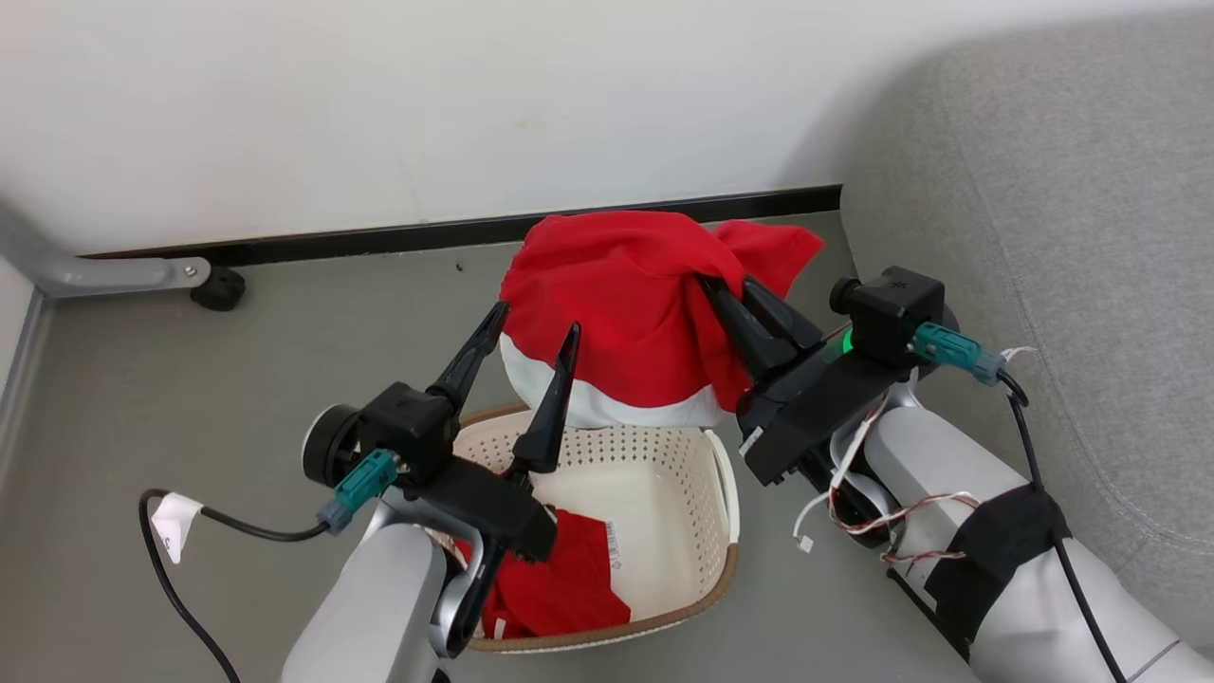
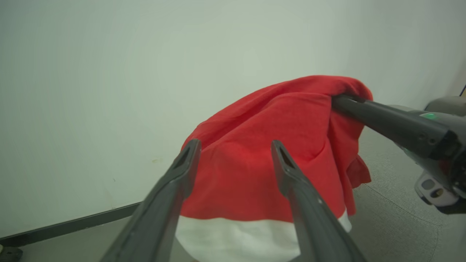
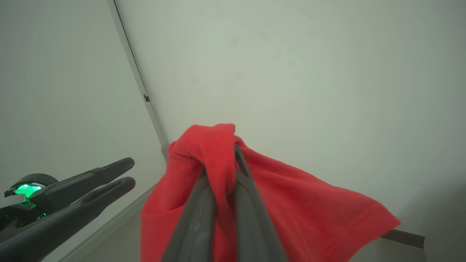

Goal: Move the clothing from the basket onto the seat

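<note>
A red garment with a white band (image 1: 626,323) hangs in the air above the far end of the basket (image 1: 702,503). My right gripper (image 1: 716,285) is shut on its upper right fold, fabric bunched between the fingers (image 3: 222,171). My left gripper (image 1: 536,323) stands open just left of the hanging cloth, fingers apart with nothing between them (image 2: 235,153). A second red garment (image 1: 560,579) lies in the basket's near left corner, partly hidden by my left forearm. The grey seat (image 1: 1072,237) rises at the right.
A white wall with a black baseboard (image 1: 455,232) runs behind the basket. A grey metal leg with a black foot (image 1: 216,285) stands at the far left on the grey floor. Cables trail from both wrists.
</note>
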Motion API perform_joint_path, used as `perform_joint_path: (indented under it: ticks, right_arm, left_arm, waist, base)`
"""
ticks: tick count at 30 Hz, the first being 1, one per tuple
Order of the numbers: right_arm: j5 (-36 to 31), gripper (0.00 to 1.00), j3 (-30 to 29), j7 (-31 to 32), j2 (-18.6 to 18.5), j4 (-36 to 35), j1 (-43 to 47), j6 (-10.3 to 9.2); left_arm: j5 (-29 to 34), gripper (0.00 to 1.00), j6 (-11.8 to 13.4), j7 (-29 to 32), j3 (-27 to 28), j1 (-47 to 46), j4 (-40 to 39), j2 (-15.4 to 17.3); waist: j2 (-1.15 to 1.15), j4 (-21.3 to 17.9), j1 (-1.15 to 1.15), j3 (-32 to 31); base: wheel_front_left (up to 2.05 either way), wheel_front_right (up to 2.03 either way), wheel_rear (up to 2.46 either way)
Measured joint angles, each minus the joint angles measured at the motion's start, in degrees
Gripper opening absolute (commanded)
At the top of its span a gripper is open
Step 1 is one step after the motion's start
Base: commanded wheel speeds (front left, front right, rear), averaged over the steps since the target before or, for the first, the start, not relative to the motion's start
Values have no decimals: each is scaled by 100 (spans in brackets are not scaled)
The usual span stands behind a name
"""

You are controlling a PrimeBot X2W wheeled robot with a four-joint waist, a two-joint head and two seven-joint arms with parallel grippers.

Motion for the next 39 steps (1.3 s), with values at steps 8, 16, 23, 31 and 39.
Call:
perform_joint_path:
  ticks: [8, 16, 23, 31, 39]
  right_arm:
    - [-1, 0, -97, 0, -32, -56, 109, 0]
    - [-9, 0, -222, 0, -111, -194, 220, 0]
    - [-69, 0, -416, 0, -189, -314, 252, 0]
    - [-171, 0, -613, 0, -266, -456, 417, 0]
    - [-213, 0, -738, 0, -291, -662, 582, 0]
  left_arm:
    - [8, 100, -3, 0, -44, 180, 16, 14]
    - [43, 100, -47, 0, -111, 362, 56, 0]
    - [124, 100, -48, 0, -151, 502, 80, -4]
    - [166, 100, -51, 0, -198, 550, 152, -8]
    - [165, 100, -54, 0, -220, 646, 112, -20]
  waist:
    - [0, -399, 0, -85]
    - [0, -845, 0, -164]
    - [0, -1252, 0, -181]
    - [0, -1699, 0, -186]
    - [0, -2118, 0, -186]
  base:
    - [0, 0, 0]
    - [0, 0, 0]
    - [0, 0, 0]
    - [0, 0, 0]
    - [0, 0, 0]
